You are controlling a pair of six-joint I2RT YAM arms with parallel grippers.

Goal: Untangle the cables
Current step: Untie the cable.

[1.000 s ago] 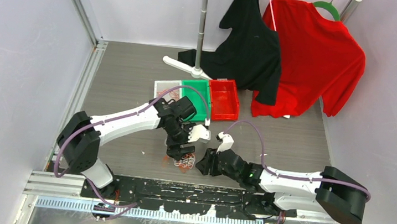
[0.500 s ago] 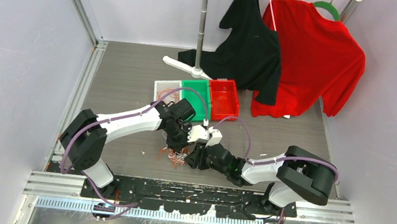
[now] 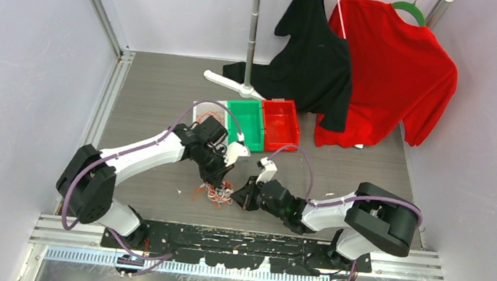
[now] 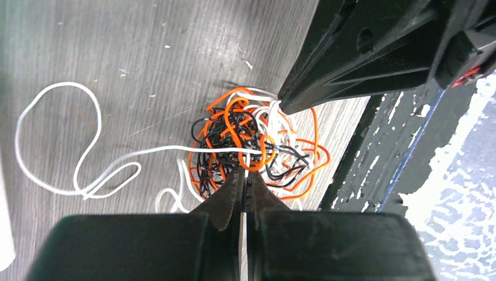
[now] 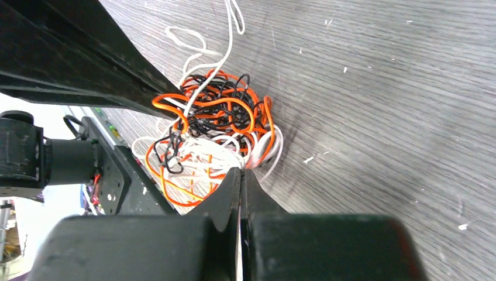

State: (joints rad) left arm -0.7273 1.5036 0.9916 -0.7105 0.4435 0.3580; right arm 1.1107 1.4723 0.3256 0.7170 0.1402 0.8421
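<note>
Bright, even light; soft shadows; sharp focus.

Grey table [image 3: 153,95] carries the cables [image 3: 215,194] in a tangle; green bin [image 3: 247,123] and red bin [image 3: 280,124] lie beyond.

Left gripper [image 4: 244,174] and right gripper [image 5: 241,172] flank the cables [image 4: 251,143]. You've bare table [image 3: 149,196] leftward, base plate [image 3: 221,239] just beside.

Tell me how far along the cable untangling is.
Done: little; one white strand trails free. In hand: the left tool and right tool are shut at opposite edges of the cables, apparently pinching strands. Remaining: orange, white and black are all knotted in one clump.
</note>
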